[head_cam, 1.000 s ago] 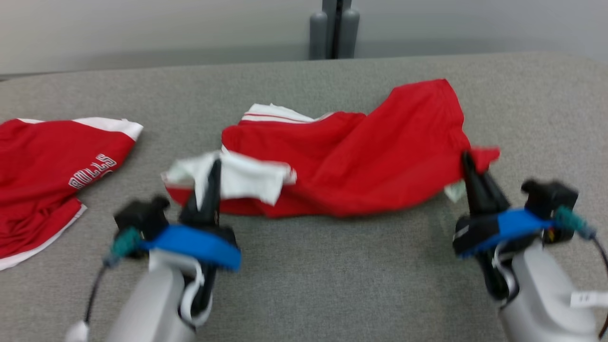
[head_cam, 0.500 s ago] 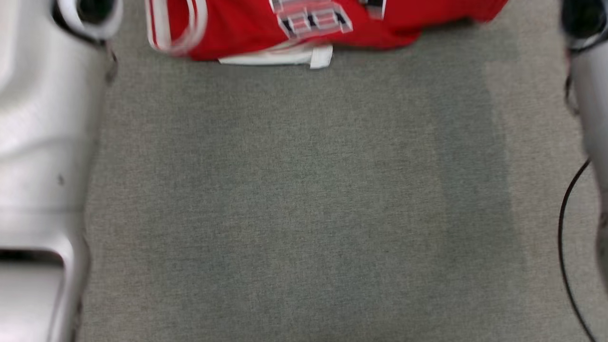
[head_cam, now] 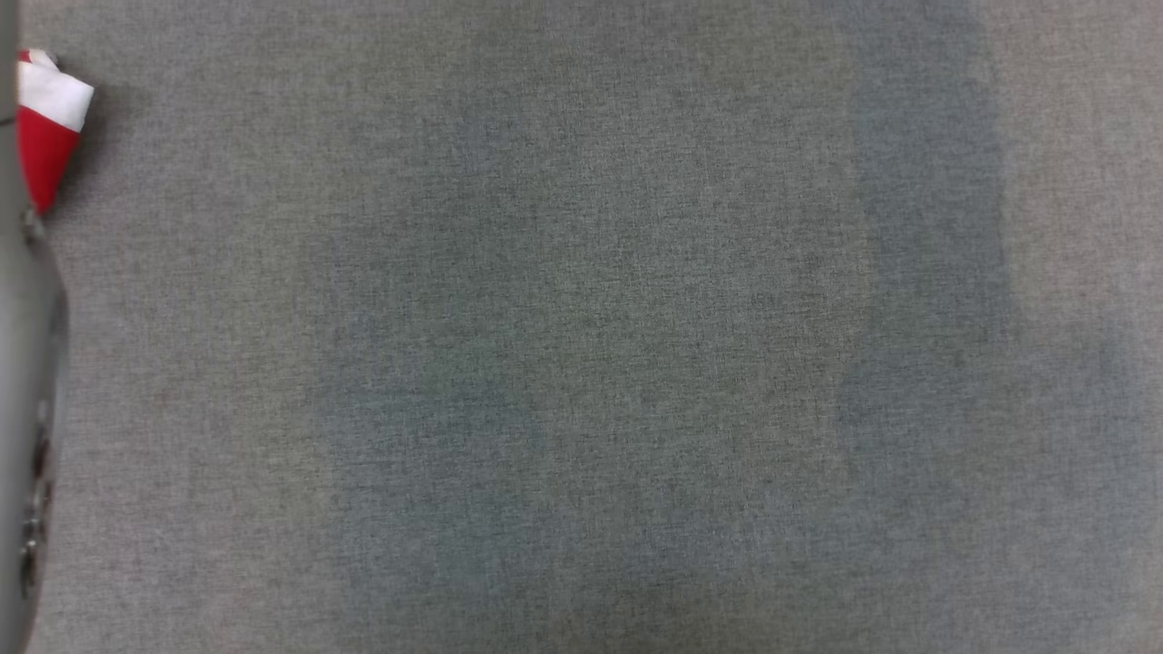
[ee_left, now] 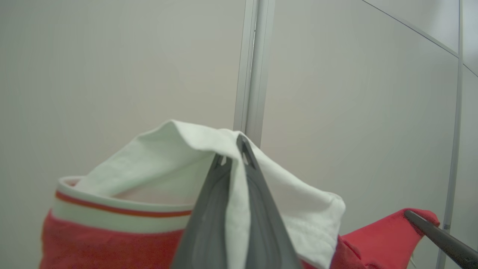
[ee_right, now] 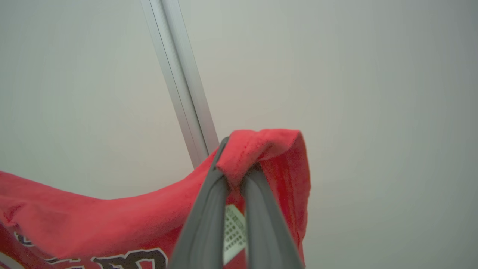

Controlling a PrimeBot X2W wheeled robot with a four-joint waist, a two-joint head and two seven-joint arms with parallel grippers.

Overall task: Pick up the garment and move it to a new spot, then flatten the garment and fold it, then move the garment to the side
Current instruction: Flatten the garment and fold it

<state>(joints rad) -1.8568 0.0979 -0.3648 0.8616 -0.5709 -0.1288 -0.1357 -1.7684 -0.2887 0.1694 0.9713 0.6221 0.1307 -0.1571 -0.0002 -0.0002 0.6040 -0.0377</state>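
Left wrist view, garment: the red garment (ee_left: pixel 112 246), with a white panel and a white band carrying a thin red stripe, hangs in front of a pale wall (ee_left: pixel 112 74). Its white fold is draped over the tips of the left gripper (ee_left: pixel 232 153).
Left gripper fingers: pressed together, pinching the garment's white fold between them.
Far corner: at the garment's right end a red corner touches the tip of a dark finger (ee_left: pixel 440 235) of the other arm, which enters from the lower right.
Right wrist view, garment: a hemmed red corner of the garment (ee_right: pixel 112 216) folds over the tips of the right gripper (ee_right: pixel 237 164); the rest of the cloth sags away to the left.
Right gripper fingers: closed on the garment's red corner, with cloth wedged between them.
Label: a small white printed label (ee_right: pixel 234 231) lies against the garment between the two fingers, below the pinched corner.
Lettering: black lettering (ee_right: pixel 127 257) edged in white on the garment's lower part, cut off at the view's bottom edge.
Metal strip: a metal strip (ee_right: pixel 179 74) runs up the wall behind the garment, above the pinched corner.
Head view, table: a grey cloth-covered table (head_cam: pixel 581 327).
Cloth corner: a red and white cloth corner (head_cam: pixel 45 136) at the left edge, touching a grey arm part (head_cam: pixel 23 363); I cannot tell whether it belongs to the garment.
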